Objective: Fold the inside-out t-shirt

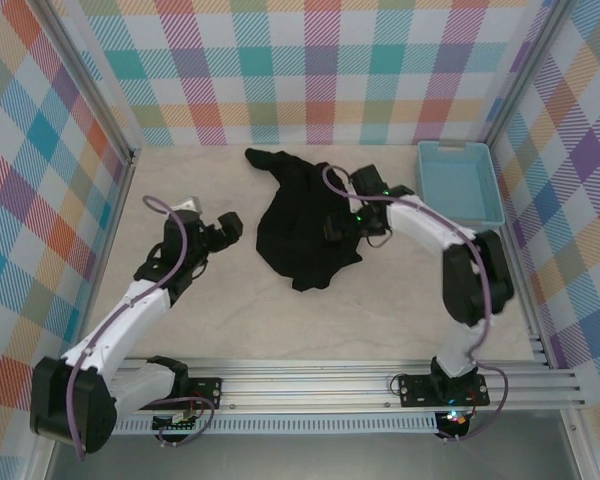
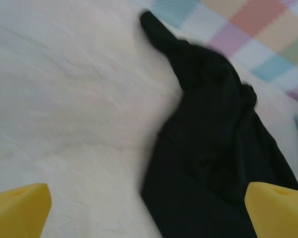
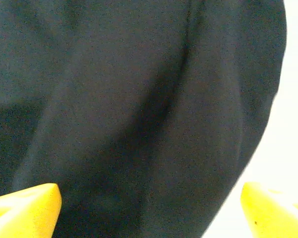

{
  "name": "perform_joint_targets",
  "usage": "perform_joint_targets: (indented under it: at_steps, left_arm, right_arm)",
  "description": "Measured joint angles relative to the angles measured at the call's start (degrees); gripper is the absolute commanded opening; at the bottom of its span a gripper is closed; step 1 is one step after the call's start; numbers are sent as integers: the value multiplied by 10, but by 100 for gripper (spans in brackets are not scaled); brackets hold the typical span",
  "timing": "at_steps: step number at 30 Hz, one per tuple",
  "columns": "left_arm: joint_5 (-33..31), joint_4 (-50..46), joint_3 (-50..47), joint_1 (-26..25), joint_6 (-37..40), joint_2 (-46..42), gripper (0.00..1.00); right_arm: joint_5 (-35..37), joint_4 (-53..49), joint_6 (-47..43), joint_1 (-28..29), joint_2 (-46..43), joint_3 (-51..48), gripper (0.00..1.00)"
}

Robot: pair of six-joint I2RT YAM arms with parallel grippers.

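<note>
The inside-out t-shirt lies crumpled in a black heap at the table's middle, one sleeve trailing to the back left. No yellow-orange patch shows. My right gripper hangs low over the heap's right side, jaws open. In the right wrist view its yellow fingertips stand wide apart above the black t-shirt, with a strip of bare table at the right. My left gripper is open to the left of the shirt, apart from it. Its wrist view shows the t-shirt ahead between spread fingertips.
A light-blue plastic basket stands at the back right, close behind my right arm. Checked walls enclose the table on three sides. Bare wood lies left of and in front of the shirt.
</note>
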Motion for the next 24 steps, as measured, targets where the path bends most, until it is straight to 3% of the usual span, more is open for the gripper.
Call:
perform_joint_targets:
  at_steps: [5,9,13,19,24]
  left_arm:
    - [76,6,15,-85,0,119,91]
    - [119,-4,47,-125,9,217,84]
    - [128,-8,63,-132,14,264,83]
    - [129,0,66,-132,14,283,80]
    - [129,19,85,-132,11,323,64]
  right_arm:
    - [0,20,33,-2,-146,-112,86]
    - [-22,51,61,-3,-101,-156,76]
    - [-15,63,73,-3,-45,-170,72]
    - [-4,75,77,-23,-70,-201,66]
    - [-9,90,86,-63,-85,-236,58]
